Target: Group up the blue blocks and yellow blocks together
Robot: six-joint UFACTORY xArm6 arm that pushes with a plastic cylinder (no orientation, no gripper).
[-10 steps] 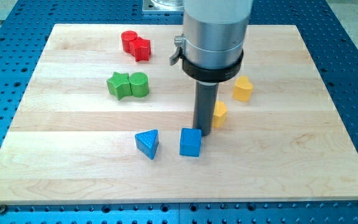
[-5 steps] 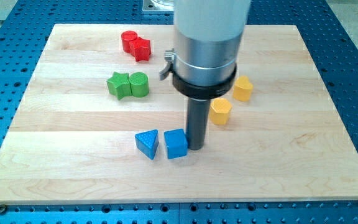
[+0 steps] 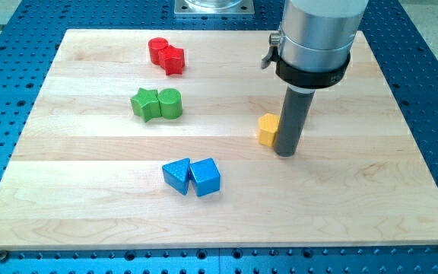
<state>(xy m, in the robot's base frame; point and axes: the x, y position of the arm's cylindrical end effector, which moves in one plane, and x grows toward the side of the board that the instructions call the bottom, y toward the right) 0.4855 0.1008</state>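
My tip (image 3: 285,154) is down on the pale wooden bench (image 3: 90,144), right of centre. No hand on this rig, only a bare dark rod, so nothing is gripped or carried. The small yellow block (image 3: 267,129), shape unclear, sits just at the rod's left side, seemingly touching it and a little toward the view's top of the tip. No second yellow block shows, and one may be hidden behind the rod. Further out, toward the view's lower left, the blue triangular block (image 3: 177,175) and blue cube (image 3: 205,177) sit touching each other, well apart from the yellow one. The green star block (image 3: 145,103) and green cylinder (image 3: 170,103) are paired at the left, with the red cylinder (image 3: 157,50) and another red block (image 3: 174,59) paired at the top left. Risks as I judge them:

- The contact looks off-centre, so a push could spin the yellow block and let it slip round the rod.
- A push straight left would carry it toward the greens rather than the blues.
- Arriving too fast could knock the blue pair apart.
- A hidden yellow could be left behind, or clipped by the rod.
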